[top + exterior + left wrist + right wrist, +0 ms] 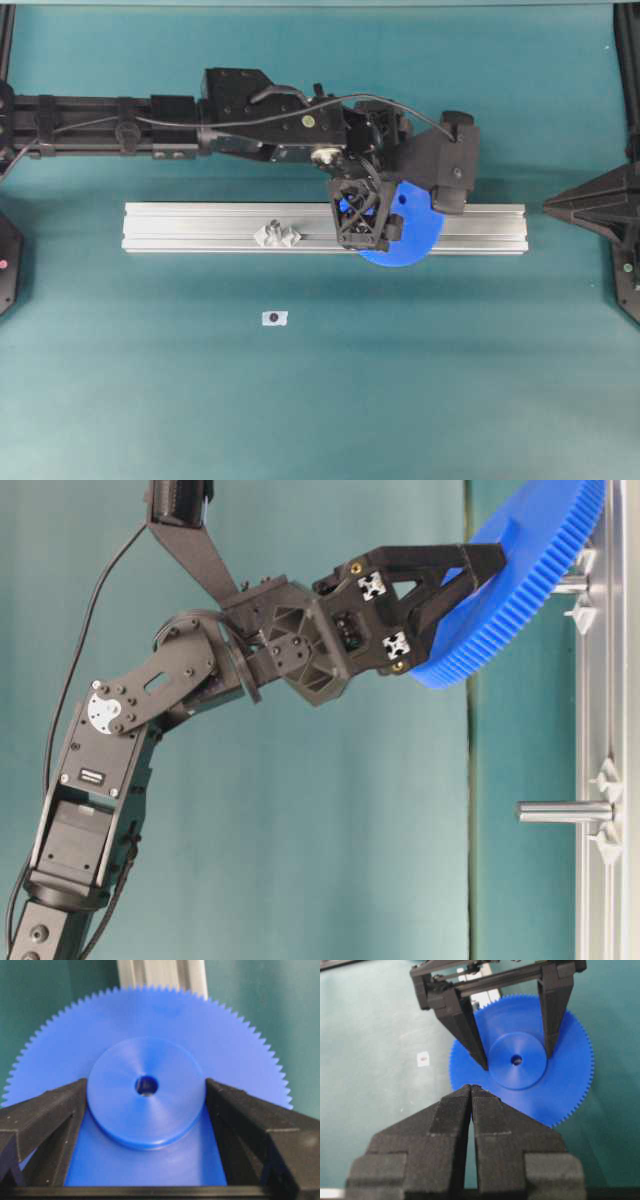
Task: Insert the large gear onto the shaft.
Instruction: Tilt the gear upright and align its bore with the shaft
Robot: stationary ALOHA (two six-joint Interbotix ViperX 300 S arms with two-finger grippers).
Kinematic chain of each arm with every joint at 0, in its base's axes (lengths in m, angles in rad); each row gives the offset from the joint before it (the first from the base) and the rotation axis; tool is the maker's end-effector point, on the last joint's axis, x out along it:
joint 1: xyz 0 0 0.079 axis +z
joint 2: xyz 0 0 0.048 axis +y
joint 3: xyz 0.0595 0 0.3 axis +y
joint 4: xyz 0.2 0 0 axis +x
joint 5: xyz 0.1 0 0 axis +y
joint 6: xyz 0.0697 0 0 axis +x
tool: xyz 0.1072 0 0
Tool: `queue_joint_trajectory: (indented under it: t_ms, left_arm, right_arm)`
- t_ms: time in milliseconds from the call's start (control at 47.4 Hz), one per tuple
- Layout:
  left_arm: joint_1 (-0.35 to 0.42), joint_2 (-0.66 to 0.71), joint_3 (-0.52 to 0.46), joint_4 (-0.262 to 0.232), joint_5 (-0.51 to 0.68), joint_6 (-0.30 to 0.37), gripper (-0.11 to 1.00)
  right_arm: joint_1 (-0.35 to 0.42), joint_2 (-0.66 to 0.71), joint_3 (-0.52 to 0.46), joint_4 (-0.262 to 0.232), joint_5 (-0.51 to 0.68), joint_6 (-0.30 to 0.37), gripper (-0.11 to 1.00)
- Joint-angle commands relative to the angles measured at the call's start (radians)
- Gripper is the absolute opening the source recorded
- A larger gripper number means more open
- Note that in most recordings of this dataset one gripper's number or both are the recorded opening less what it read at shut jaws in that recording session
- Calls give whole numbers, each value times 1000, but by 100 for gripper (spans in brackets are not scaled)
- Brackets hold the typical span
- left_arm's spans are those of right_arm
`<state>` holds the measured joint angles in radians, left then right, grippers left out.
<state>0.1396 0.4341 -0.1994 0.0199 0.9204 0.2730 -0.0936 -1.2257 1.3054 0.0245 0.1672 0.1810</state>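
My left gripper [362,215] is shut on the raised hub of the large gear [412,238], a flat bright-blue toothed disc. The left wrist view shows its fingers [65,1110] pressed against both sides of the hub, around the centre hole. In the table-level view the large gear [520,580] is tilted in the air. Its far edge is close to the shaft [572,583], a short silvery pin mostly hidden behind it. My right gripper [471,1087] is shut and empty, hanging to the right of the gear [565,1090]. In the overhead view it [548,207] rests at the right edge.
A long aluminium rail [200,225] lies across the table under the gear. A second silvery pin on a clear winged base [277,235] stands on the rail to the left; it also shows in the table-level view [560,811]. A small white tag [274,318] lies nearer the front.
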Motion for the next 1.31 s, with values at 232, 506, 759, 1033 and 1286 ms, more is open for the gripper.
queue_joint_trajectory:
  t_ms: [232, 506, 759, 1033, 1286]
  left_arm:
    - [21, -23, 25, 6, 12, 5, 89]
    - [17, -20, 43, 6, 8, 6, 89]
    - [17, -12, 25, 6, -38, 12, 89]
    - [18, 12, -23, 6, -37, 12, 90]
    - [21, 8, -38, 8, -32, 14, 91]
  right_arm:
    - [-2, 6, -14, 3, -9, 9, 8]
    - [-2, 6, -17, 2, -8, 9, 8]
    - [-2, 6, -15, 3, -9, 9, 8]
    - [-2, 6, -17, 3, -8, 9, 8]
    - [-2, 6, -14, 5, -9, 9, 8]
